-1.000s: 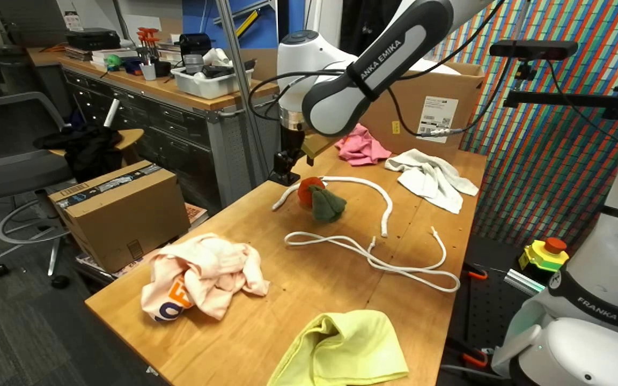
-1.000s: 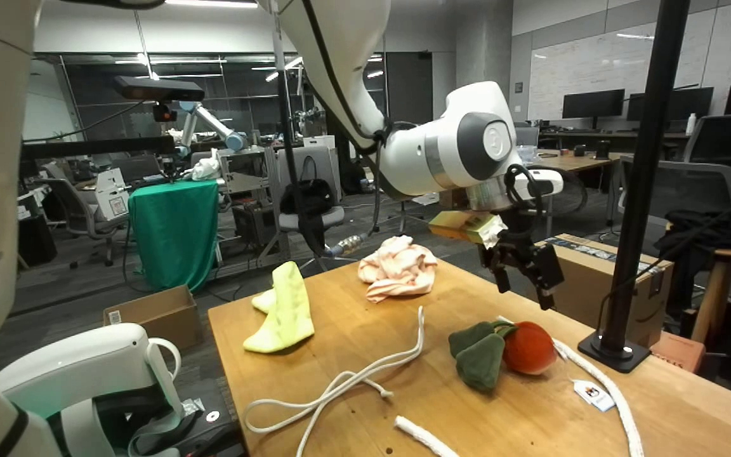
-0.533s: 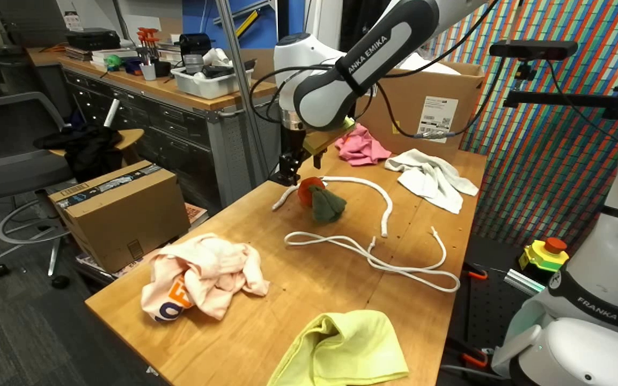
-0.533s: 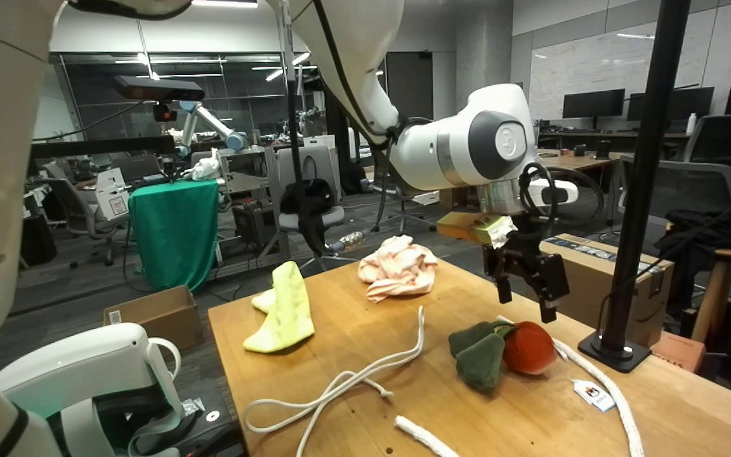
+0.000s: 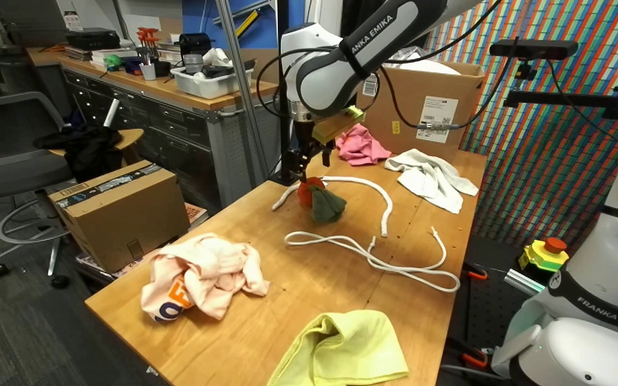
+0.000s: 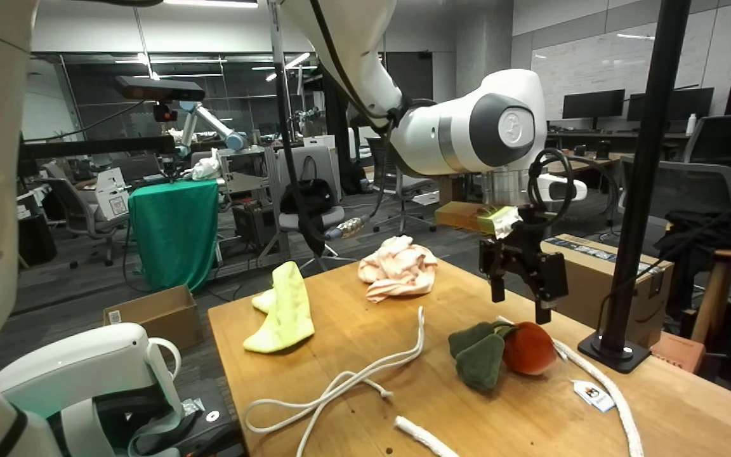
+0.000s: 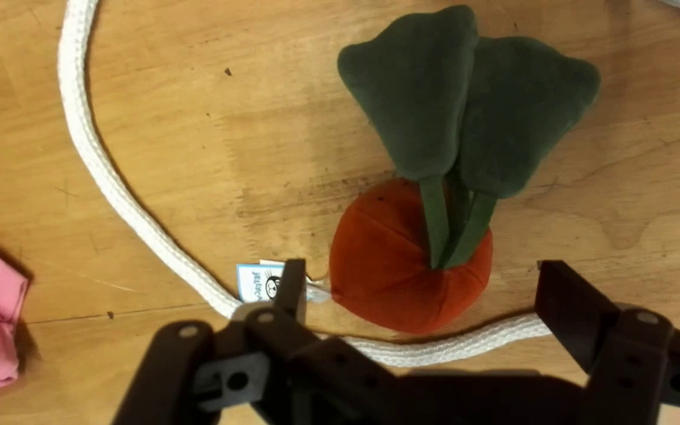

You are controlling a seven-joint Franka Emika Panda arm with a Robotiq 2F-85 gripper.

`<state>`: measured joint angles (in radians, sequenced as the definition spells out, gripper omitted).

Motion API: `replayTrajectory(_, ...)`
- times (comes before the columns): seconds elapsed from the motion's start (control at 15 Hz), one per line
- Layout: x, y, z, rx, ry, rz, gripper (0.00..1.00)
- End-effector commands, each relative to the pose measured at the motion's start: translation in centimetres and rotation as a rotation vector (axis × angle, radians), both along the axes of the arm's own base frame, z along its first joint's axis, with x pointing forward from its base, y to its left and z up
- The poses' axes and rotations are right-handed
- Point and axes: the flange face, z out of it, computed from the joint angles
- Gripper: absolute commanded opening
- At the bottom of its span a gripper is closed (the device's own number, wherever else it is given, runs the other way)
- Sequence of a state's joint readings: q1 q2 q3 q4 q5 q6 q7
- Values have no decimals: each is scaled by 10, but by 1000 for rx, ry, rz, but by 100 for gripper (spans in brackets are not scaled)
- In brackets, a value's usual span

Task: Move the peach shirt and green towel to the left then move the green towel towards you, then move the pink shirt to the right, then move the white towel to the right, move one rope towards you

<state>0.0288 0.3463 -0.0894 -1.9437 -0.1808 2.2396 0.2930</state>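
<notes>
- Your rope, thin and looped back on itself, lies right of centre in an exterior view.
- A thick rope curves from the upper left of your wrist view toward the lower middle.
- You find the peach shirt crumpled at the lower left of an exterior view, and the green towel loosely folded at that frame's bottom edge.
- Higher in that frame, right of centre, you have the pink shirt, with the white towel just beside it.
- Your gripper hangs over a red-and-green plush; its two fingers stand wide apart, one at each side of the red body in the wrist view. Whether a fingertip touches it, you cannot tell.
- The plush sits just beside the thick rope, its tag partly behind a finger.
- Cloths, ropes and plush lie on your wooden table.
</notes>
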Motion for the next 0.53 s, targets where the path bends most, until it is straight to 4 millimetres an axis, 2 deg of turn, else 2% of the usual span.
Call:
replayTrajectory(0.0, 0, -2, -11, 43, 33, 14, 100)
replayTrajectory(0.47, 0, 1, -51, 70, 83, 20, 100)
